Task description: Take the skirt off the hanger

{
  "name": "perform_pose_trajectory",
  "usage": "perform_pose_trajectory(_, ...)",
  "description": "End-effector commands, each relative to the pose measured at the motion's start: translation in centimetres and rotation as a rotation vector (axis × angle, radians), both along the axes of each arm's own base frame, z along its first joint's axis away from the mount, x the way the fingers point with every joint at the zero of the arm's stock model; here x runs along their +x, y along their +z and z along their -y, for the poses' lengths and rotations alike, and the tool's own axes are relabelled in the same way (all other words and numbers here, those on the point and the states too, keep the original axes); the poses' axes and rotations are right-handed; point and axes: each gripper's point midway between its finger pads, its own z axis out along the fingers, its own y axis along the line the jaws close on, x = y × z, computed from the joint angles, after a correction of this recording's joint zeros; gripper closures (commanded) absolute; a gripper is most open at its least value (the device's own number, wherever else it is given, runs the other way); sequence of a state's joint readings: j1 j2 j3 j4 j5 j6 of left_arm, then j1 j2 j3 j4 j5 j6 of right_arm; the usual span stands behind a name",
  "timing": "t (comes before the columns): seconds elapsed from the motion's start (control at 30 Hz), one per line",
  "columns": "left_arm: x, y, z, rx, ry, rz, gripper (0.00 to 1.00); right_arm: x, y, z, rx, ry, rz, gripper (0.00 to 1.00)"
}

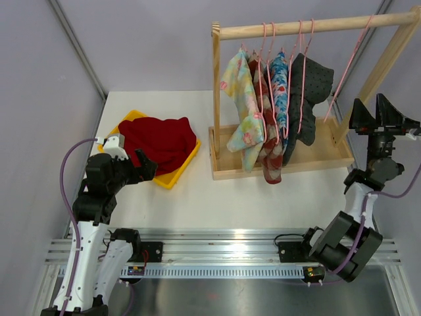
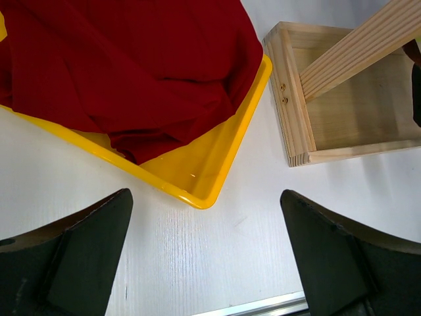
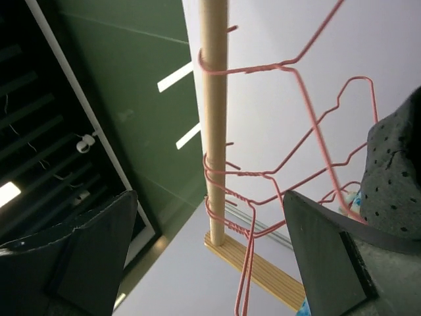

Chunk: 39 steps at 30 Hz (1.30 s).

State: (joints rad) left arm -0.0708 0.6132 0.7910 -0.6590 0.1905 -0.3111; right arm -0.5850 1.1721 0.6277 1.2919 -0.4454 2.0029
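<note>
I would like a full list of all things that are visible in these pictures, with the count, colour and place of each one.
rack: one, pale wood, far right part of the table
hangers: about five, pink wire, on the rack's rail; the rightmost looks empty
hanging garments: four as far as I can tell (pale floral, red patterned, blue floral, dark dotted), on the hangers
tray: one, yellow, far left part of the table
cloth: one, dark red, heaped in the tray
table: one, white, under everything
left gripper: one, black, open, near the tray's corner
right gripper: one, black, open, raised by the rack's right end
</note>
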Motion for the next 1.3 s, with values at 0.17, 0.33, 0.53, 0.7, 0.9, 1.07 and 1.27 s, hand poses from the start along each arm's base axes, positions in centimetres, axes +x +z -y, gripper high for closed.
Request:
perform_pose_trajectory(0.17, 0.4, 0.5, 0.3, 0.001, -0.02, 0.033, 0.01, -3.3, 2.5, -4.4, -0.245, 0.097, -0.202, 0.02)
perform_pose_trajectory(0.33, 0.4, 0.6, 0.4, -0.002, -0.027, 0.036, 0.01, -3.0, 3.2, -6.0, -0.571, -0.049, -0.462, 0.02)
perform_pose_trajectory(0.53, 0.5, 0.5, 0.5, -0.004, -0.031, 0.032, 0.01, -1.7, 4.1, -6.8, -0.677, -0.032, -0.474, 0.14)
perform_pose_trajectory(0.7, 0.5, 0.5, 0.5, -0.003, -0.03, 0.031, 0.01, 0.7, 3.1, -8.5, -0.852, -0.024, -0.544, 0.15)
perform_pose_trajectory(0.9, 0.5, 0.4, 0.4, -0.002, -0.028, 0.028, 0.01, 4.2, -0.3, -9.4, -0.956, 0.04, -0.661, 0.22)
perform_pose_trajectory(1.07, 0.5, 0.3, 0.5, -0.005, -0.03, 0.024, 0.01, 5.7, -1.5, -10.0, -0.987, 0.074, -0.671, 0.24)
perform_pose_trajectory(1.27, 0.6, 0.1, 0.5, -0.004, -0.029, 0.015, 0.01, 6.9, -2.2, -12.1, -1.01, 0.125, -0.649, 0.25)
